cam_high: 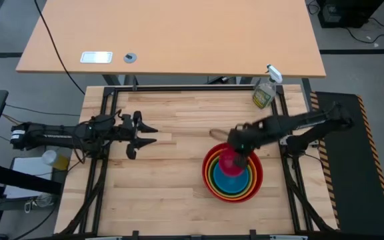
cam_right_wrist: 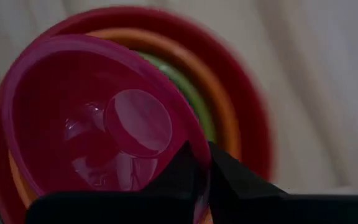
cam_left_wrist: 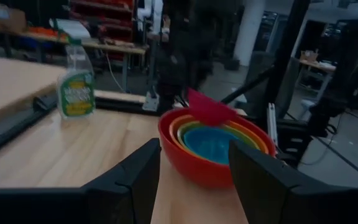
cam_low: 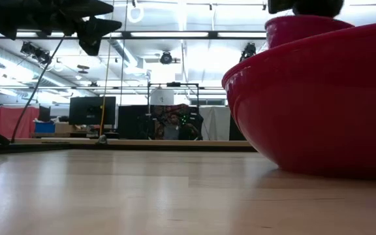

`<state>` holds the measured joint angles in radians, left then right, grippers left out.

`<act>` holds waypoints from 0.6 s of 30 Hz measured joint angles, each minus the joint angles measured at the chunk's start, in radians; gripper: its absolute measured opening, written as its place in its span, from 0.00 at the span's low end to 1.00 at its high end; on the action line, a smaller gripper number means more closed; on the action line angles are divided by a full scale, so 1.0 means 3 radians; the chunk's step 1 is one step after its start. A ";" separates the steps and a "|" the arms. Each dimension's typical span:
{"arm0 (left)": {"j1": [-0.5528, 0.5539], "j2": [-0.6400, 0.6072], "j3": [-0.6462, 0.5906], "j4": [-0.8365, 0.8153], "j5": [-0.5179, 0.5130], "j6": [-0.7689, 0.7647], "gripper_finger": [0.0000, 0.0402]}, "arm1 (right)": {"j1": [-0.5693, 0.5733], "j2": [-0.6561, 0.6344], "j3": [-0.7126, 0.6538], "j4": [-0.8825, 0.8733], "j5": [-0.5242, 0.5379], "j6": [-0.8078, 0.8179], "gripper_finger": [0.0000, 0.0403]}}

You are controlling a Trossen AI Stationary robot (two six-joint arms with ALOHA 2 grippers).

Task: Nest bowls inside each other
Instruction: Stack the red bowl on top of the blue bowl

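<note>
A red bowl (cam_high: 212, 190) stands on the table's right half with an orange (cam_left_wrist: 253, 134), a lime green (cam_right_wrist: 188, 87) and a blue bowl (cam_left_wrist: 210, 144) nested inside it. Over this stack a magenta-pink bowl (cam_high: 229, 164) hangs tilted, with my right gripper (cam_right_wrist: 205, 171) shut on its rim. My left gripper (cam_high: 153, 133) hovers open above the table's left half, pointing level toward the stack, with nothing between its fingers. My right gripper pinches the pink bowl's rim (cam_right_wrist: 194, 140) between its two fingers, one finger inside the bowl and one outside. The fingers come steeply from above, from the table's far right. The bowl hangs tilted above the nested stack; whether its lower edge touches the stack I cannot tell.
A clear spray bottle (cam_high: 265, 90) with greenish liquid stands at the table's far right corner, beyond the stack. Bare wood lies between my left gripper and the red bowl (cam_low: 318, 98) and along the near edge.
</note>
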<state>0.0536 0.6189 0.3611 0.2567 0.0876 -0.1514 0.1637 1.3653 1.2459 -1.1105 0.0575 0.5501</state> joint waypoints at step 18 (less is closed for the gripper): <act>-0.0084 -0.0841 -0.0001 -0.0738 -0.0154 0.0112 0.48 | 0.0499 0.0886 -0.0392 0.0636 -0.0139 0.0535 0.34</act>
<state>0.0284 0.3665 0.3608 0.0354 0.0414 -0.1177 0.3134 1.6313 1.1282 -0.9198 0.0158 0.7105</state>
